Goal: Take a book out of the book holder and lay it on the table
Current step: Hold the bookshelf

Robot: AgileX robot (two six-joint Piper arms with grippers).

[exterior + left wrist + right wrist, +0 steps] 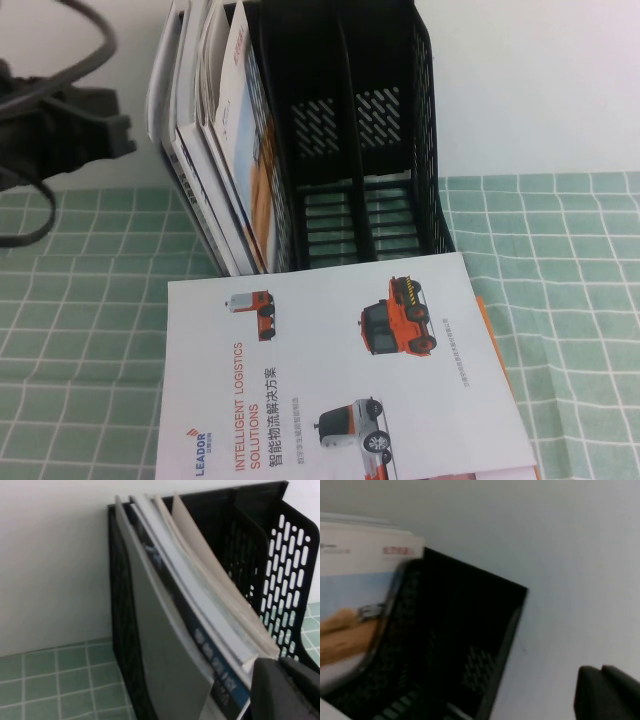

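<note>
Still book [245, 150] in book holder [400, 120]

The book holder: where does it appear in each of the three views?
High view: book holder top centre, left compartment full.
Left wrist view: centre to right, left gripper at corner.
Right wrist view: centre, dark; right gripper shut.
Shared landmark: slotted vents.

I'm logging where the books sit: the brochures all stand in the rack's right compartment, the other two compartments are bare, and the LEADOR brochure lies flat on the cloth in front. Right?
Not quite. In the high view the brochures stand in the left compartment of the book holder; the middle and right ones are bare. The LEADOR brochure does lie flat in front, on the table.
</note>
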